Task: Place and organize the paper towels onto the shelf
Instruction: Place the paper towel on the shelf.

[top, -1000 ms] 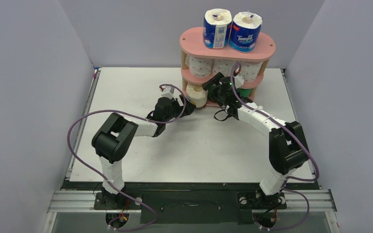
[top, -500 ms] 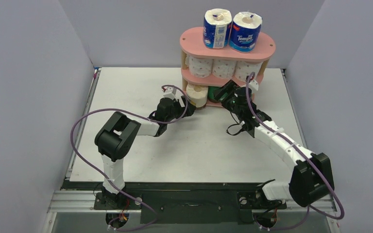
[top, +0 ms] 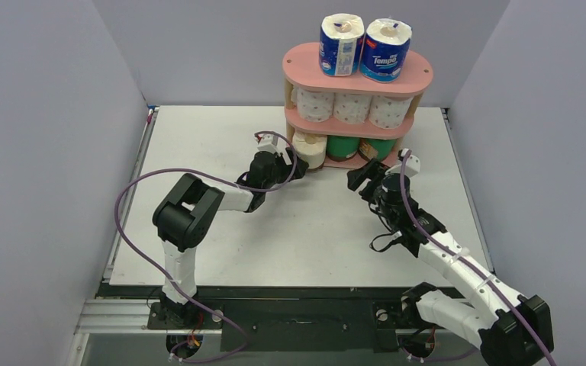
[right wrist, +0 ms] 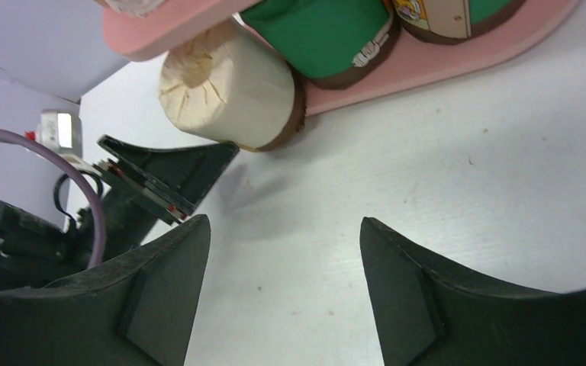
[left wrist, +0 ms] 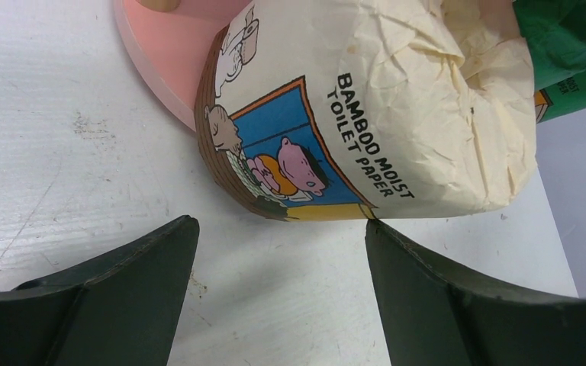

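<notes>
Worktop (top: 221, 229): white, boxed in by grey panels (top: 46, 114); the shelf (top: 420, 75) stands at its 12 o'clock edge.
Top tier: two blue-white rolls (top: 341, 44), upright, side by side.
Middle tier: three dotted white rolls (top: 351, 108) in a row.
Bottom tier: two green rolls (top: 343, 146) at centre and 3 o'clock; the cream roll (left wrist: 381, 107) sits at the 9 o'clock end (partly over the board's rim).
Left arm (top: 191, 217): elbow folded, forearm reaching between 2 and 3 o'clock; left end effector (left wrist: 278, 229) has its fingers apart, with the cream roll just past the tips, ungripped.
Right arm (top: 458, 259): stretched long toward 11 o'clock; right end effector (right wrist: 282, 229) is spread, holding nothing, at the shelf's 6 o'clock and apart from it.
</notes>
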`<state>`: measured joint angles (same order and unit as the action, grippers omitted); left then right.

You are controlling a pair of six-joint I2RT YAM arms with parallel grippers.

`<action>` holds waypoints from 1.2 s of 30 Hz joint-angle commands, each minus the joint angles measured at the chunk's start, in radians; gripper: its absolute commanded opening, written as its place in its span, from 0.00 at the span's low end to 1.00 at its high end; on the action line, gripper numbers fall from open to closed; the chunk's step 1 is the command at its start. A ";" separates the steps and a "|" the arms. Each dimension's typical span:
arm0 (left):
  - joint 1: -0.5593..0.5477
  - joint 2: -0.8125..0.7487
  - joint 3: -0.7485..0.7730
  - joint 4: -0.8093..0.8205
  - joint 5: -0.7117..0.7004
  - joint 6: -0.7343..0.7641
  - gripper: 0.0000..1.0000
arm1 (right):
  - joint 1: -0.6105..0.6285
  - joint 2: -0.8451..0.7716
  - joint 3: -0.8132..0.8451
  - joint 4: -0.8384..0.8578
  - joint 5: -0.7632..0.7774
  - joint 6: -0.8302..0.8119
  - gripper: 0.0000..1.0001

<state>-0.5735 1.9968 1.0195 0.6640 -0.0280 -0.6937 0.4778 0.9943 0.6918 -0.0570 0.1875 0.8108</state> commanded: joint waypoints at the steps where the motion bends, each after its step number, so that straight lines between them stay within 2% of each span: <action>1: -0.002 0.014 0.050 0.008 -0.031 0.013 0.78 | 0.016 -0.088 -0.065 -0.012 0.071 -0.033 0.67; 10: 0.002 0.019 0.067 0.002 -0.039 0.009 0.78 | 0.028 -0.222 -0.184 -0.050 0.110 -0.046 0.67; 21: 0.007 0.010 0.058 0.005 -0.040 0.004 0.78 | 0.032 -0.387 -0.333 -0.020 0.189 -0.072 0.67; 29: 0.025 0.012 0.076 -0.005 -0.048 0.000 0.78 | 0.033 -0.405 -0.314 -0.124 0.178 -0.105 0.66; 36: 0.043 0.034 0.124 -0.013 -0.049 -0.002 0.78 | 0.031 -0.442 -0.325 -0.131 0.200 -0.100 0.65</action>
<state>-0.5465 2.0117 1.0748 0.6296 -0.0563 -0.6952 0.5049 0.5804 0.3542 -0.1917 0.3447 0.7212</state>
